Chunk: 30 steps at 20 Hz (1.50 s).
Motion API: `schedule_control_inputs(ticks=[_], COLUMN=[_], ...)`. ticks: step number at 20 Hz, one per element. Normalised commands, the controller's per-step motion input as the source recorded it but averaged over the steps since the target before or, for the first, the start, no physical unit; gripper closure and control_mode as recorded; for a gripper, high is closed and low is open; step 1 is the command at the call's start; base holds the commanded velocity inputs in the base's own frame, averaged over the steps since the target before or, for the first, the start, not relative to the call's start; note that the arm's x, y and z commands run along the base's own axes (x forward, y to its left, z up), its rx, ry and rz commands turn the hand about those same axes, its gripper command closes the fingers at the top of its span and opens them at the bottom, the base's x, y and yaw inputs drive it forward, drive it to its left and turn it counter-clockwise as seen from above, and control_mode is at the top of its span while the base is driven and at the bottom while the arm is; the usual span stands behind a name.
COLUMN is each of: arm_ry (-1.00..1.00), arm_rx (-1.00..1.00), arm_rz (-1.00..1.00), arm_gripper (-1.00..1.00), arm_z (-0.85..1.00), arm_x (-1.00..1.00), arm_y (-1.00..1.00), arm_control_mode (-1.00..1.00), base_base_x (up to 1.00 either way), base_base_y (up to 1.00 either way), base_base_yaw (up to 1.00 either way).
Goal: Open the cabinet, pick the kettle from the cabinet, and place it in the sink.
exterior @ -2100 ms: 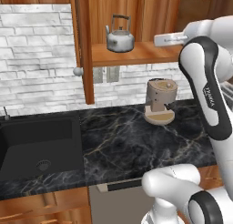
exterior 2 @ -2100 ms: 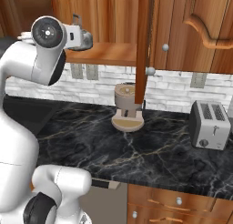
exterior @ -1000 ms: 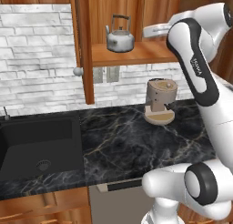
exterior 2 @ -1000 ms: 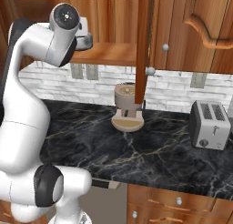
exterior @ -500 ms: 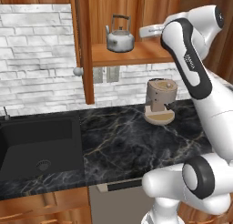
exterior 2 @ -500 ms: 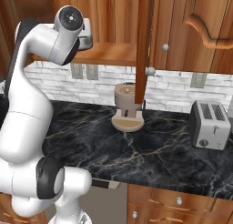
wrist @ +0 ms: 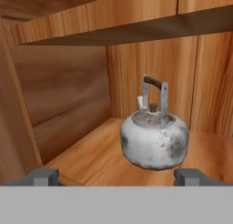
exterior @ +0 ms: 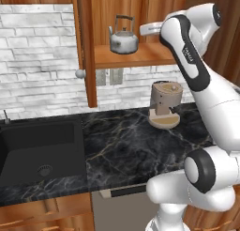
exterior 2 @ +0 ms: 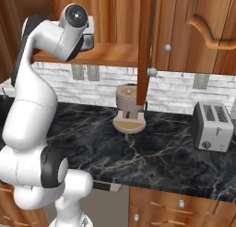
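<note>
The cabinet (exterior: 87, 51) stands open, its door swung out edge-on; in the right base view that door (exterior 2: 146, 41) hangs in front of the shelf. On the wooden shelf (exterior: 145, 56) sits the silver kettle (exterior: 124, 39), upright, with its dark bail handle raised. My gripper (exterior: 143, 29) is level with the shelf, just right of the kettle and apart from it. In the hand view the kettle (wrist: 154, 139) sits straight ahead, and the gripper (wrist: 117, 177) is open, its fingertips (wrist: 43, 176) spread wide with nothing between them. The black sink (exterior: 28, 143) lies at the lower left.
A tan coffee machine stands on the black marble counter (exterior: 122, 145) under the shelf. A silver toaster (exterior 2: 213, 127) sits at the counter's right. A thin faucet (exterior: 5, 115) rises behind the sink. The upper shelf board (wrist: 118, 22) hangs close above the kettle.
The arm has swung left and carried the open hand along the shelf toward the kettle. The kettle and the cabinet door have stayed put.
</note>
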Motion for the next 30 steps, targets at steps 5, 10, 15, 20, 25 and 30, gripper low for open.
schedule_control_inputs(ticks=[5,10,15,20,25,30], arm_ry=[0.00,0.00,0.00,0.00,0.00,0.00], arm_rx=[0.00,0.00,0.00,0.00,0.00,0.01], arm_rz=[0.00,0.00,0.00,0.00,0.00,0.00], arm_gripper=[-1.00,-1.00,-1.00,-1.00,-1.00,-1.00], arm_z=[-0.01,-0.03,0.00,-0.01,-0.03,-0.07], arm_x=[0.31,0.28,0.30,0.25,0.18,0.18], arm_y=[0.02,0.09,0.08,0.04,0.00,0.00], arm_control_mode=[-1.00,-1.00,-1.00,-1.00,-1.00,-1.00], base_base_x=[0.00,0.00,0.00,0.00,0.00,0.00], base_base_y=[0.00,0.00,0.00,0.00,0.00,0.00], base_base_yaw=[0.00,0.00,0.00,0.00,0.00,0.00])
